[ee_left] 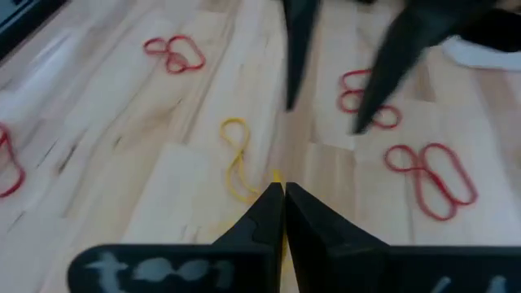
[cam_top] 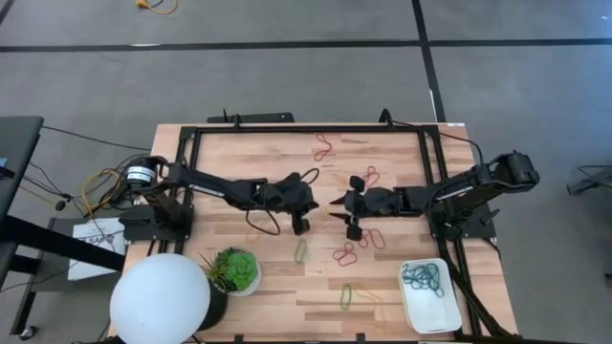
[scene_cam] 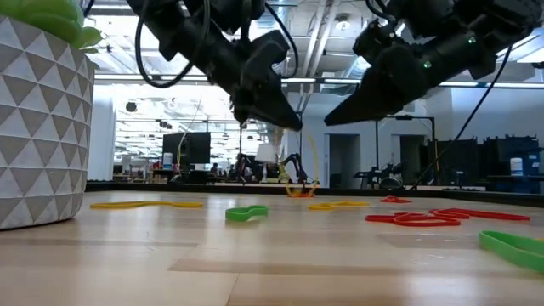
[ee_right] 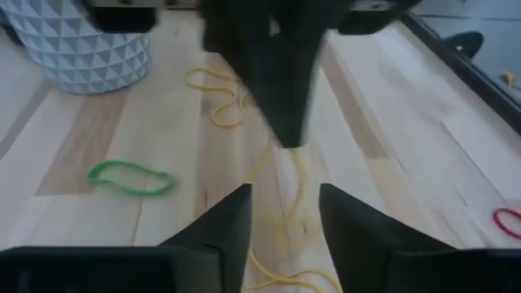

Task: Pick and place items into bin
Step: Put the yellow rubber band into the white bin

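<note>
Left gripper [ee_left: 282, 194] above the wooden table [cam_top: 249, 153], well away from the white bin [cam_top: 432, 308], fingers pressed together on a yellow rubber band [ee_left: 238, 159] hanging from the tips. Right gripper [ee_right: 283, 213] just opposite, nearer the bin, fingers apart, nothing between them. Teal bands [cam_top: 423, 277] inside the bin; red bands [cam_top: 346, 253] and green bands [cam_top: 300, 250] loose on the wood beside it.

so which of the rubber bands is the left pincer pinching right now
The yellow band, hanging from the shut left pincer at mid-table. The red bands and green bands lie loose on the wood.
</note>
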You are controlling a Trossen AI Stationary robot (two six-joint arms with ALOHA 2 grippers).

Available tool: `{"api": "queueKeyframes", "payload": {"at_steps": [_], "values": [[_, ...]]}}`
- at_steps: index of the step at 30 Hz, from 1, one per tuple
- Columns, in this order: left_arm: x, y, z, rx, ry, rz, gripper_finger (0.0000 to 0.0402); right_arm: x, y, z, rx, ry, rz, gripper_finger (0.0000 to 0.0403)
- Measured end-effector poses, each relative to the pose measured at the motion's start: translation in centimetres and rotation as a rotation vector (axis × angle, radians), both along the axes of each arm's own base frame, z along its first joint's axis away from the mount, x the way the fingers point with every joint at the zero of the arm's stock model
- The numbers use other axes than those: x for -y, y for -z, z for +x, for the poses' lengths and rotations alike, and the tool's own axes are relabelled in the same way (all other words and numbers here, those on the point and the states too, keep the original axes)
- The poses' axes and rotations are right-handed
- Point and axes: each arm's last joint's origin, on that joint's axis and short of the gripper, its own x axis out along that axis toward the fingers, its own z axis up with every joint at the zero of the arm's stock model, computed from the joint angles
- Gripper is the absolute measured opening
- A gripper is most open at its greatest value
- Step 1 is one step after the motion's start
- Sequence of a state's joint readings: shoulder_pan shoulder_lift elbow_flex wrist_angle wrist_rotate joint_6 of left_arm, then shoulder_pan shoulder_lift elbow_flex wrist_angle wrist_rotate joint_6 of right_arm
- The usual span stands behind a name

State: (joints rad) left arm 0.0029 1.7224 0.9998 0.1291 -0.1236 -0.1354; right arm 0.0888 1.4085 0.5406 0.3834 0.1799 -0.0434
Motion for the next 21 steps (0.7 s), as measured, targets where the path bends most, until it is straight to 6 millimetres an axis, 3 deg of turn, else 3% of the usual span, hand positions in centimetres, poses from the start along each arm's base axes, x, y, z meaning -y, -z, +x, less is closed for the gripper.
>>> {"api": "queueKeyframes", "payload": {"at_steps": [7, 12, 17, 21], "values": [[1.1, -0.2, 0.1, 0.024, 0.023, 0.006, 0.0000, -0.2, 1.4, 1.6, 0.073, -0.010, -0.014, 0.0210], [1.2, -0.2, 0.1, 0.021, 0.021, 0.009, 0.0000, 0.2, 1.9, 3.7, 0.077, 0.021, -0.014, 0.0220], [1.2, -0.1, 0.1, 0.016, 0.025, 0.016, 0.0000, 0.4, 2.6, 5.4, -0.012, 0.025, -0.016, 0.0196], [1.1, 0.0, 0.0, -0.002, 0.009, 0.028, 0.0000, 0.4, 3.1, 6.0, -0.127, 0.051, 0.008, 0.0136]]}}
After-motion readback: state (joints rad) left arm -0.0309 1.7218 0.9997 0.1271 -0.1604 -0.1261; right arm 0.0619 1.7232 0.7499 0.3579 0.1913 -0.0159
